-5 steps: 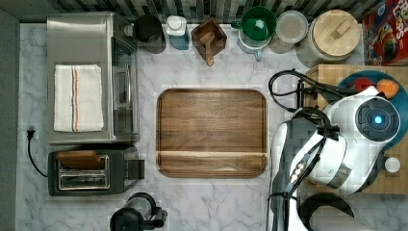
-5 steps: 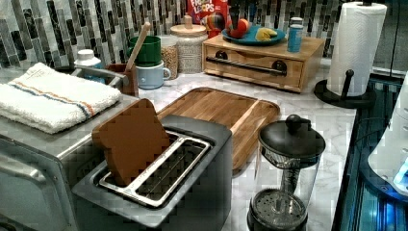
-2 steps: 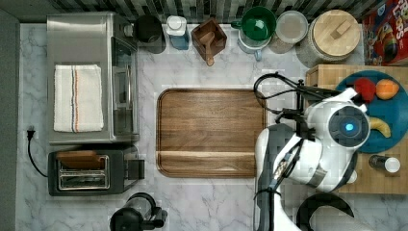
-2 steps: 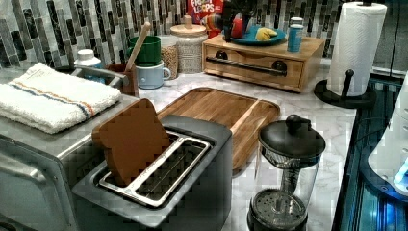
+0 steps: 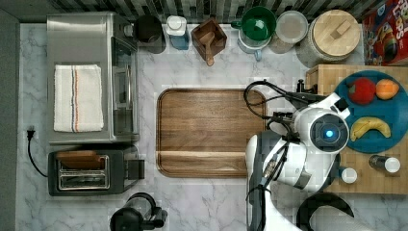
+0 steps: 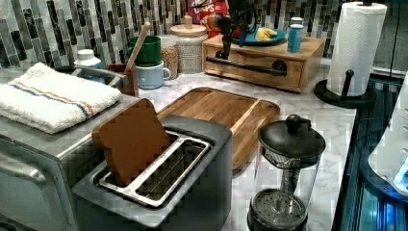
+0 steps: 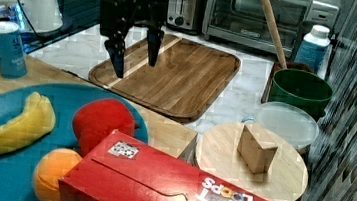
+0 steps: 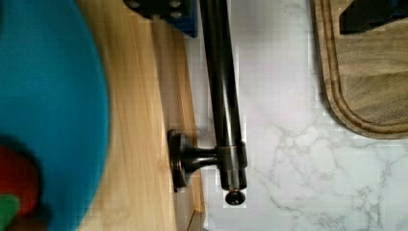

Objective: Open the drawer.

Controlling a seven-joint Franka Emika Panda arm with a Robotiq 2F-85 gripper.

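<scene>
While the drawer (image 6: 252, 67) sits shut at the upper centre of the left view, on the marble worktop (image 6: 308, 110) beside a paper towel roll (image 6: 355, 45), the robot's jaws (image 7: 135, 51) hang spread apart at the upper left of the right view, gripping nothing. In the wrist view the black bar handle (image 8: 222, 91) runs down the frame with one finger (image 8: 163, 14) on the drawer side and the other (image 8: 370, 17) over the wooden tray (image 8: 365, 72). The blue fruit plate (image 5: 380, 113) rests on the drawer box's top at the right of the top view, partly under the white arm (image 5: 308, 149). The tray lies just beside the drawer front.
</scene>
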